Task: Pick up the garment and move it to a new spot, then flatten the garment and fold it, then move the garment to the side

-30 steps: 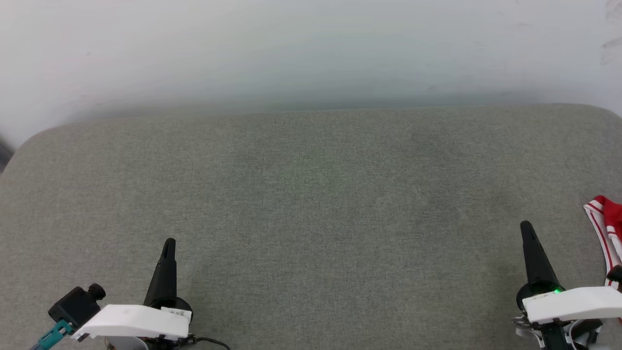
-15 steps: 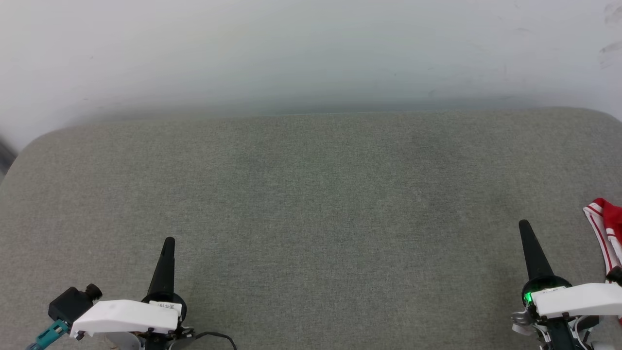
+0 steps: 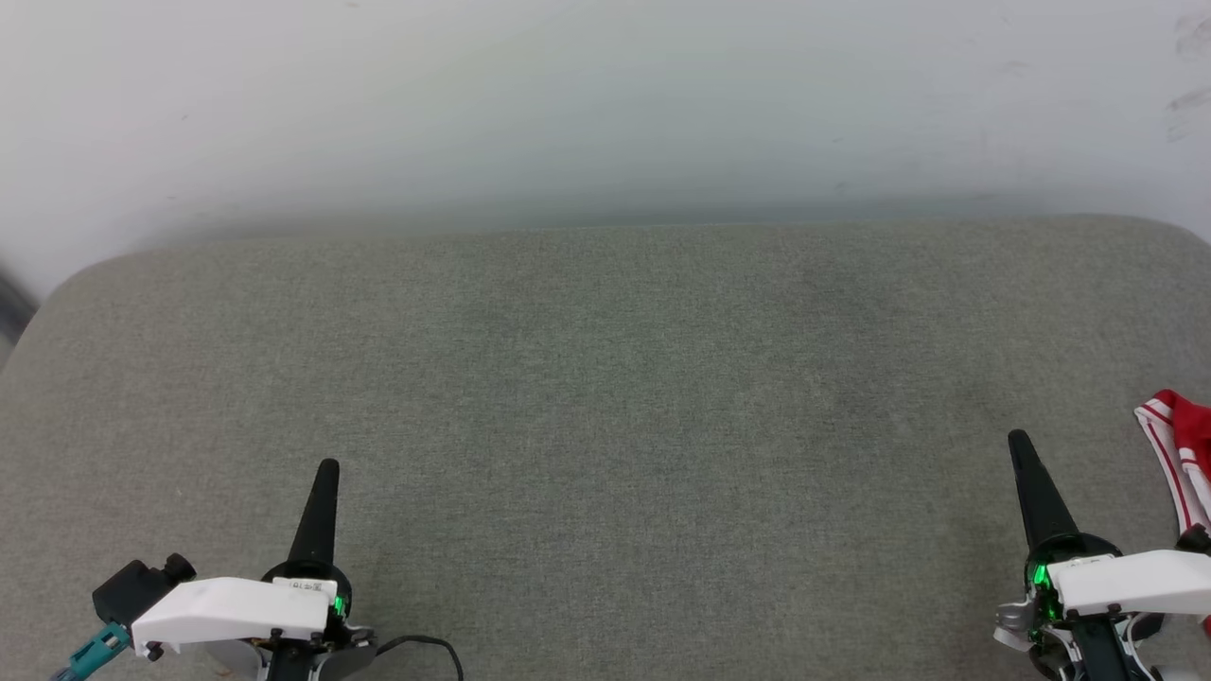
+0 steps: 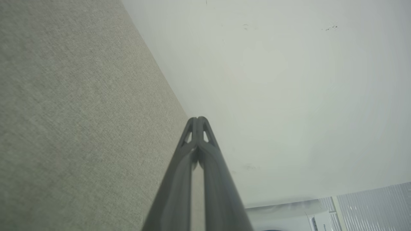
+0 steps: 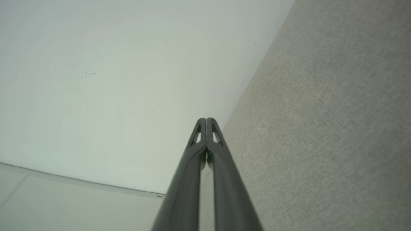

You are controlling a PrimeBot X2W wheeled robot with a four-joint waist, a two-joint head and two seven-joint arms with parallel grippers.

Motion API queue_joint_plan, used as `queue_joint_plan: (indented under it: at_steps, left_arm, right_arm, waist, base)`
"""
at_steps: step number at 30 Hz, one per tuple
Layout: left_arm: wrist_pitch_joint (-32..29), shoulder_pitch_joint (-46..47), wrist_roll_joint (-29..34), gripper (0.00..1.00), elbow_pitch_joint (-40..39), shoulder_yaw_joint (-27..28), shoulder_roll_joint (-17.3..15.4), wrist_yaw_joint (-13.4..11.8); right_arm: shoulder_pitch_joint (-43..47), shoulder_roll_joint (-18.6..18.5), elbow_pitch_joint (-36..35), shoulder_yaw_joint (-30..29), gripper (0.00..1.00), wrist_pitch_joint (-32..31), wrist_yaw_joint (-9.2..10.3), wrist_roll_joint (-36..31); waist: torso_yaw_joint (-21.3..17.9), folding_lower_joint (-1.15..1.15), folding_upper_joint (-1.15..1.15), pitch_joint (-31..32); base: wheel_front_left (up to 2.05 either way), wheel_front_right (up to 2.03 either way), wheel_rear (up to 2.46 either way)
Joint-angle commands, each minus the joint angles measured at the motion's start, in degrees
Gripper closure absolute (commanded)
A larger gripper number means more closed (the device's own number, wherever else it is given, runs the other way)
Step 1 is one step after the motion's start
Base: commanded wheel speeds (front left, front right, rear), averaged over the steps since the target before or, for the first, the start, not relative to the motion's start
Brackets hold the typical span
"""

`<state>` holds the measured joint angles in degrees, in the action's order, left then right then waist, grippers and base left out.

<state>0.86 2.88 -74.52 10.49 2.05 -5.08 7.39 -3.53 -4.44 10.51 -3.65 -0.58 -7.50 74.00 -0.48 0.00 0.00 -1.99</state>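
Just to the right of the right gripper's (image 3: 1020, 443) fingers, at the very edge of the head view, there's the garment (image 3: 1184, 437): a red bunch with red-and-white striped trim, lying on the grey padded surface (image 3: 605, 397). Only a narrow slice of it is on show, and the frame cuts off the rest. The visible strip of trim runs lengthwise roughly alongside the fingers. Its far end sits a touch beyond the fingertips, and its near end reaches back to the white wrist housing (image 3: 1126, 582). Gripper and cloth are near each other but apart, with a band of grey fabric between them. The right gripper's two dark fingers (image 5: 221, 179) are pressed tip to tip, gripping nothing; the right wrist view has them meeting in a single point. Well away on the other side, the left gripper (image 3: 327, 470) points the same way, its fingers (image 4: 179, 179) clenched together and empty too. Beyond both sets of fingertips the grey surface stretches off to a pale wall (image 3: 605, 95).
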Motion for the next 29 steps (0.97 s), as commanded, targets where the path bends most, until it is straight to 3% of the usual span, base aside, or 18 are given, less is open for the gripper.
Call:
queue_joint_plan:
  at_steps: [1, 29]
  left_arm:
    - [-0.28, 1.2, -0.83, 1.0, -0.18, 0.15, -0.12, 0.11]
    - [-3.92, 2.61, -13.05, 1.0, 2.28, 1.7, 0.53, 0.15]
  right_arm:
    - [-1.33, -0.17, -0.14, -0.14, 1.0, -0.2, 0.01, 0.96]
    - [-2.42, 0.35, 2.24, -0.98, 1.0, -3.27, 0.01, 13.13]
  waist:
    - [0.01, 0.0, 0.0, 0.02]
    - [0.29, 0.0, 0.0, 1.09]
  base:
    - [0.0, 0.0, 0.0]
    - [0.0, 0.0, 0.0]
